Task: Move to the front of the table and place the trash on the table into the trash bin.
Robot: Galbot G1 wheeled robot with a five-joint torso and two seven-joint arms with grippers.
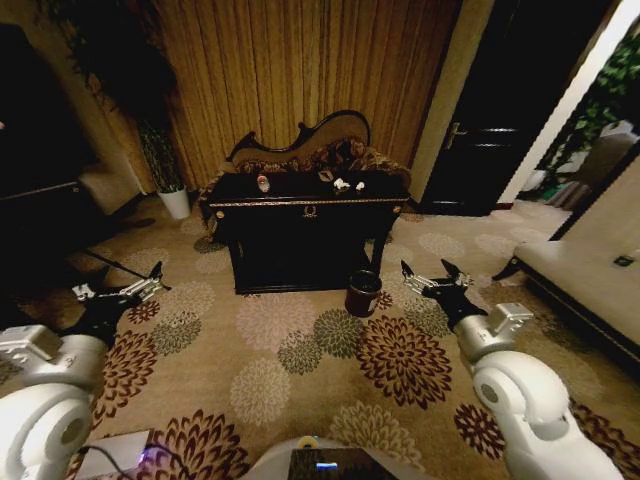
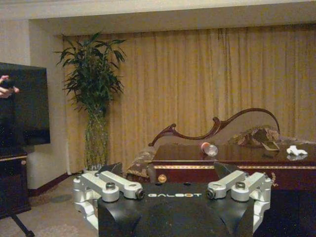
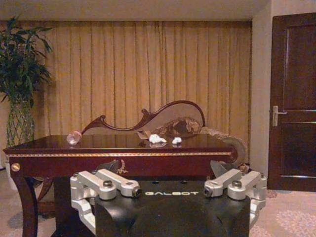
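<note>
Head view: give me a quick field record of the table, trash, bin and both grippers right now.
table: ahead of the robot across the carpet, in front of a sofa
bottle: lying on the tabletop, toward its left end
paper bits: on the tabletop, right of centre
bin: on the floor by the table's front right leg
left gripper: open, empty, low on the left
right gripper: open, empty, to the right of the bin

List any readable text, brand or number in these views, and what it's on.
"GALBOT": on the black housing of the left gripper, left wrist view.
"GALBOT": on the black housing of the right gripper, right wrist view.
Label on the bottle lying on the table: too small to read.
</note>
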